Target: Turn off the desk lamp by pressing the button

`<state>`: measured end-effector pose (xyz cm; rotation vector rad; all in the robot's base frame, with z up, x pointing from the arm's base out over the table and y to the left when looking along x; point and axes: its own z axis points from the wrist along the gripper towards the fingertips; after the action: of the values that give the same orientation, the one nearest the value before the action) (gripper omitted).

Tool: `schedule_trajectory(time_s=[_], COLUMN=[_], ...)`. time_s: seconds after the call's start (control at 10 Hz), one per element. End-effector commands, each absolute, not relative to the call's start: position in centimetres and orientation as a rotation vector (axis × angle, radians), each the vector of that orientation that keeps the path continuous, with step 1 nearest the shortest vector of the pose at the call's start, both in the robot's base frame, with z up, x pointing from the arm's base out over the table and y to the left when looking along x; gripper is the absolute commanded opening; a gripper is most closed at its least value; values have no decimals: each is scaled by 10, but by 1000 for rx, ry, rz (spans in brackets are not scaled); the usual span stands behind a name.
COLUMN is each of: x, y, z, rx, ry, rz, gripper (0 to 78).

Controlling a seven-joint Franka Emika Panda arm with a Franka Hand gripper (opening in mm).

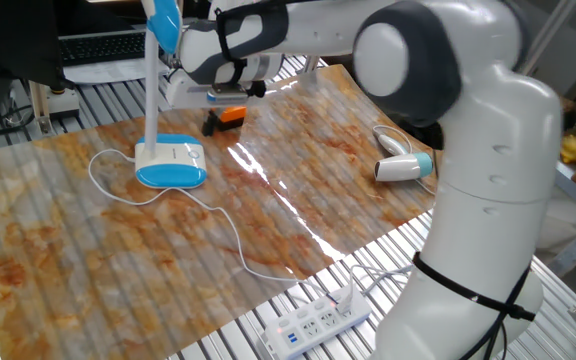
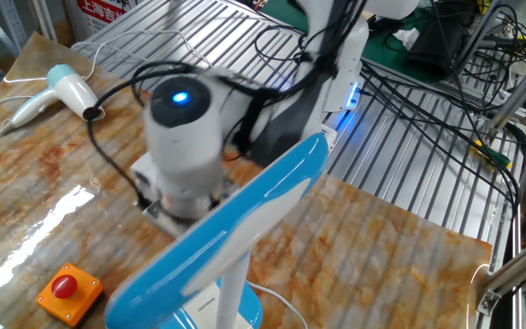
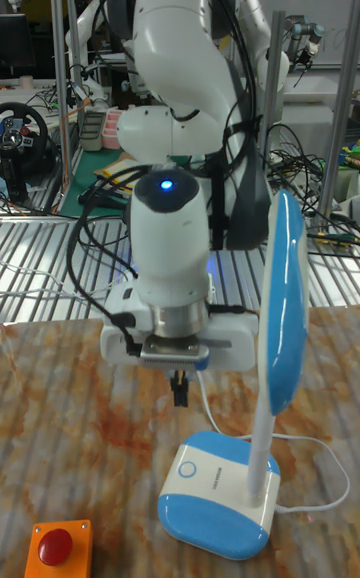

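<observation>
One desk lamp (image 3: 235, 458) is standing on the marbled bench (image 1: 298, 200), its oval blue-rimmed base resting flat, stem rising at the base's rear, blue head (image 3: 283, 313) tilted upright above.

One button (image 3: 184, 469), a small ringed circle, is sitting on the white top of the base at the end away from the stem.

One end effector (image 3: 180, 390) is hanging above the base, clear of it, with the dark fingertips pointing down. We are seeing them only as one narrow dark shape in the tall fixed view, and they are together. We are seeing nothing held and nothing touched.

Step in hand, as we are judging it: the end effector is rising over the lamp base with no contact on the button. The next move is calling for a retreat away from the ringed circle, keeping clear of the stem.

Other items: one orange box with red button (image 3: 57, 547); one hairdryer (image 1: 404, 166); one power strip (image 1: 313, 322).
</observation>
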<state>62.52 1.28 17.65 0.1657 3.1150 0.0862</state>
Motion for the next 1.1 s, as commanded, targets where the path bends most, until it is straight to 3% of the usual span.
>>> schedule_trajectory(time_s=[0.1, 0.5, 1.1], x=[588, 569, 568], y=[12, -12, -14], z=[203, 205, 205], rx=[147, 121, 129], ry=[3151, 3169, 3174], rz=[-2, -1, -3], gripper=[0, 0, 0])
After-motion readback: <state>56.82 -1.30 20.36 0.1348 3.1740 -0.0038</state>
